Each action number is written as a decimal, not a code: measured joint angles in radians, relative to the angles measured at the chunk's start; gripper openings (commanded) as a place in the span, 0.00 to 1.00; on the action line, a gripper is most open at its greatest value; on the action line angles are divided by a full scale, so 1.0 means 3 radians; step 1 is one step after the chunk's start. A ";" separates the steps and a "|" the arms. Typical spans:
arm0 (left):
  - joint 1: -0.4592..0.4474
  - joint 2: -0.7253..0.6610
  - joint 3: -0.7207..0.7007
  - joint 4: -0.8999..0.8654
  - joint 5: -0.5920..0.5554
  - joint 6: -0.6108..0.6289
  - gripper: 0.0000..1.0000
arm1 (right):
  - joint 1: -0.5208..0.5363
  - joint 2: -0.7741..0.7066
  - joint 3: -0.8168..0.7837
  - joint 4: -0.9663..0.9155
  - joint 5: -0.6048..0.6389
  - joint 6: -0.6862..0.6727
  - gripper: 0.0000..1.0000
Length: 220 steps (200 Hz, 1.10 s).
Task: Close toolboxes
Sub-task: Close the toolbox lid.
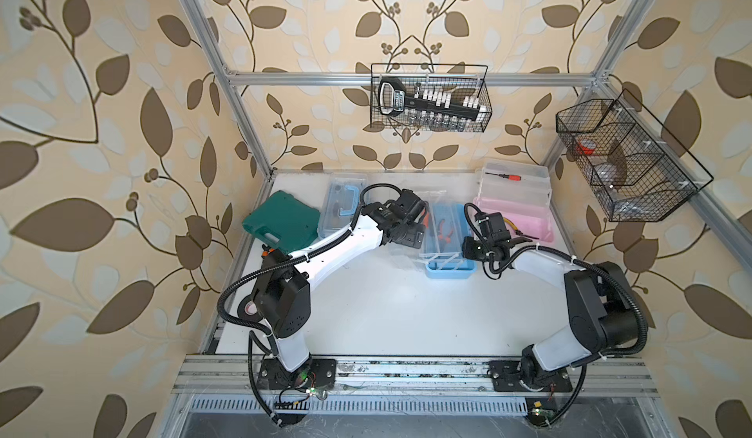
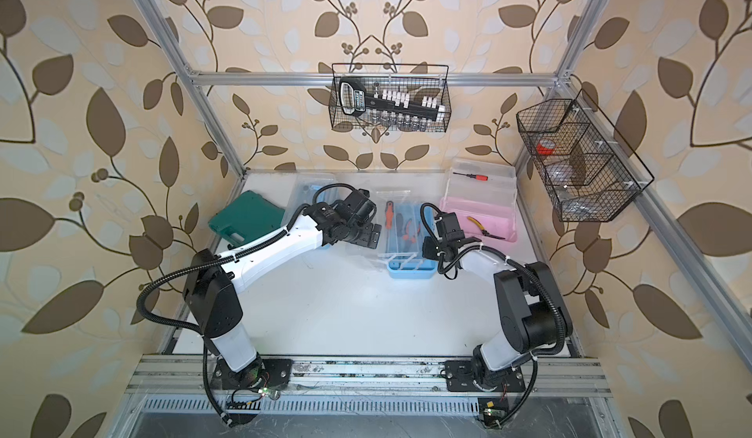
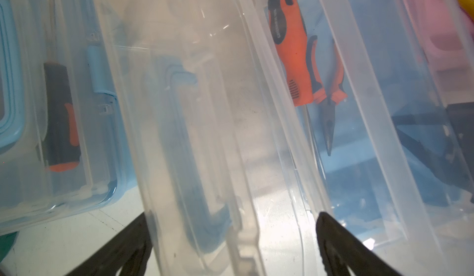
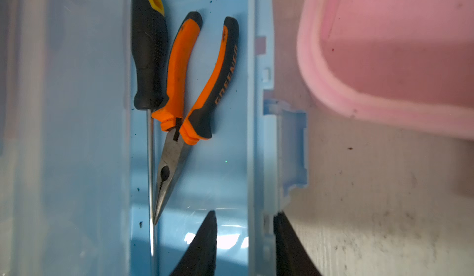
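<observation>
The middle light blue toolbox (image 1: 449, 270) (image 4: 220, 174) stands open, with orange pliers (image 4: 179, 87) and a screwdriver inside. Its clear lid (image 3: 205, 133) is tilted up on the left side. My left gripper (image 3: 233, 214) (image 1: 409, 236) is open, a finger on each side of that lid. My right gripper (image 4: 245, 213) (image 1: 474, 248) is open, one finger inside the box's right wall (image 4: 256, 159) and one outside. To the right, the pink toolbox (image 1: 525, 222) (image 4: 384, 56) is open, its clear lid (image 1: 514, 181) leaning back. On the left light blue toolbox (image 1: 337, 212) (image 3: 51, 108) the lid lies down.
A dark green case (image 1: 280, 222) lies at the far left, next to the left toolbox. Black wire baskets hang on the back rail (image 1: 429, 98) and the right rail (image 1: 622, 163). A tape roll (image 1: 248, 307) sits behind my left arm's base.
</observation>
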State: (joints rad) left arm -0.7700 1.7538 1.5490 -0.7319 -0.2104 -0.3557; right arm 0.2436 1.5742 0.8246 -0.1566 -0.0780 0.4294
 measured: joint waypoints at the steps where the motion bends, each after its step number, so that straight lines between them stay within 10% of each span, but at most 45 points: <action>1: -0.0006 0.0001 0.0006 0.0010 0.0009 0.0008 0.99 | -0.0001 0.0000 0.0000 0.0004 -0.0010 0.0004 0.44; 220: -0.0347 0.0140 0.0130 0.0262 0.0164 0.0205 0.99 | -0.0020 -0.0543 -0.0094 -0.0259 0.0060 0.0048 0.70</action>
State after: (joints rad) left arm -0.8742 1.7958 1.5879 -0.6533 -0.1612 -0.2943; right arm 0.2375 1.4113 0.7963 -0.2344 -0.0601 0.4438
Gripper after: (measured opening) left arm 0.990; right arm 0.699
